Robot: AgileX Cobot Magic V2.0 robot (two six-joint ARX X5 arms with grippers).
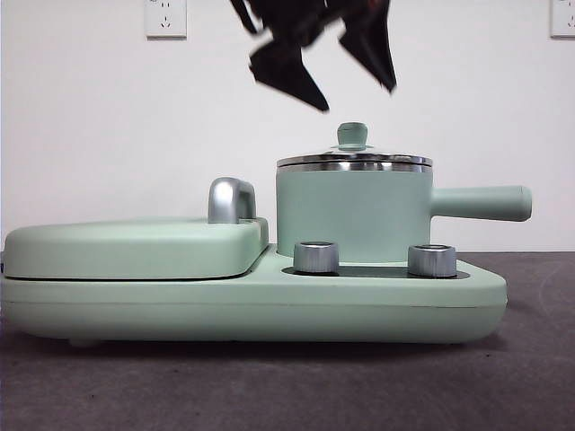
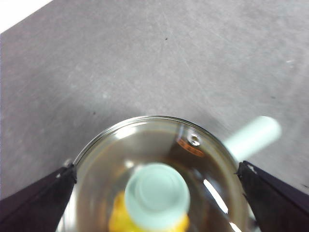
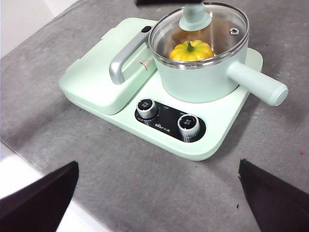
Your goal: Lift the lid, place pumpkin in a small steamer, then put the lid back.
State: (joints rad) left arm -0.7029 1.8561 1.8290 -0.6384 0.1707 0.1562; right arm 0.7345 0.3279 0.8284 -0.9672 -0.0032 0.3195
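Observation:
The small steamer (image 1: 350, 214) (image 3: 203, 81) stands on the right half of the wide base, its long handle (image 1: 481, 203) (image 2: 253, 137) pointing right in the front view. The lid (image 1: 354, 162) (image 2: 145, 140) (image 3: 219, 21) rests on the steamer's rim, and through its glass the pumpkin (image 3: 191, 50) (image 2: 118, 221) shows inside the pot. My left gripper (image 1: 355, 97) (image 2: 157, 166) hangs open just above the lid's knob (image 1: 352, 135), jaws spread wide and touching nothing. My right gripper (image 3: 157, 164) is open and empty, high over the table in front of the appliance.
The wide mint-green base (image 1: 252, 305) carries two silver knobs (image 1: 316, 257) (image 1: 431, 260) at its front. A flat green cover (image 1: 126, 247) with a chrome handle (image 1: 231, 199) fills its left half. Grey table surrounds it, with a white wall behind.

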